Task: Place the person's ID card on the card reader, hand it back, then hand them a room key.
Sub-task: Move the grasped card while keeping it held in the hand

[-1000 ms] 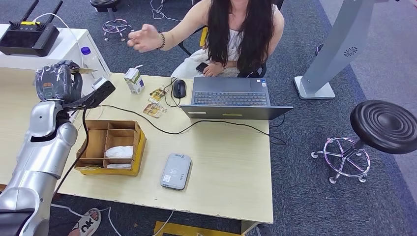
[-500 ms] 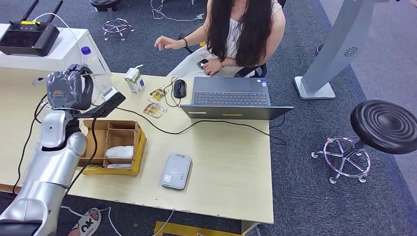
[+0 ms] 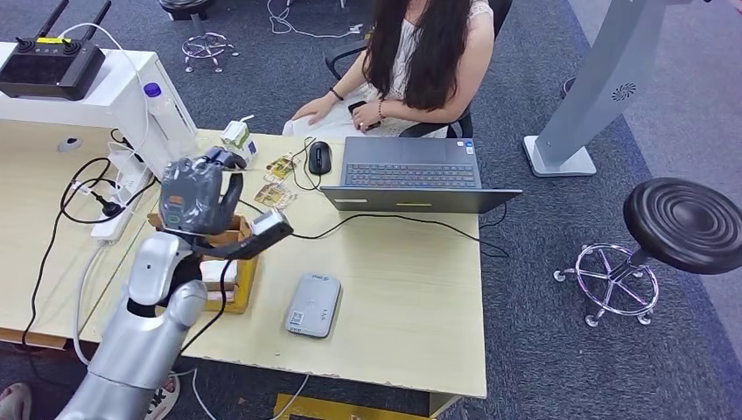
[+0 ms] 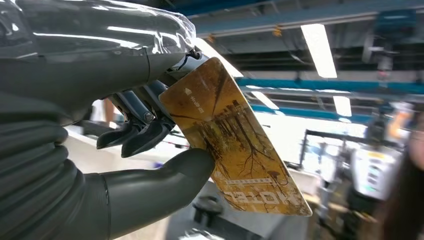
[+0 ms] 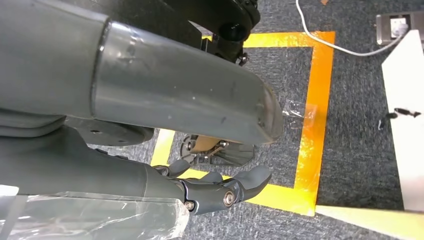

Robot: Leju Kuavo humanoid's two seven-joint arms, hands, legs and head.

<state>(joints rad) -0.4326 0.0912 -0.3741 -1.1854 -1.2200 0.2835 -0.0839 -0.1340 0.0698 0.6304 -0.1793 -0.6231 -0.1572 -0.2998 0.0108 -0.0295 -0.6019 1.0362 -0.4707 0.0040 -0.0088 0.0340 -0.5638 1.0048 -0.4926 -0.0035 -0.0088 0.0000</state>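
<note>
Card (image 4: 234,150) — a golden one printed with bare trees — sits pinched between the left hand's (image 3: 194,194) thumb (image 4: 165,177) and its dark fingers (image 4: 142,131), tilted in the left wrist view. In the head view that hand is raised above the wooden tray (image 3: 229,282) at the table's (image 3: 411,306) 9 o'clock side, its back wrapped in clear film. Grey reader (image 3: 313,304) lies flat on the table at about 4 o'clock from the hand, near the front edge, apart from the tray. Laptop (image 3: 413,175) stands at 3 o'clock from the hand, with a mouse (image 3: 319,157) just to its 9 o'clock side. Person (image 3: 411,61) sits behind the laptop at 12 o'clock. Right hand (image 5: 215,187) hangs over carpet (image 5: 350,125) and yellow floor tape (image 5: 310,125) — fingers loosely apart, holding nothing.
</note>
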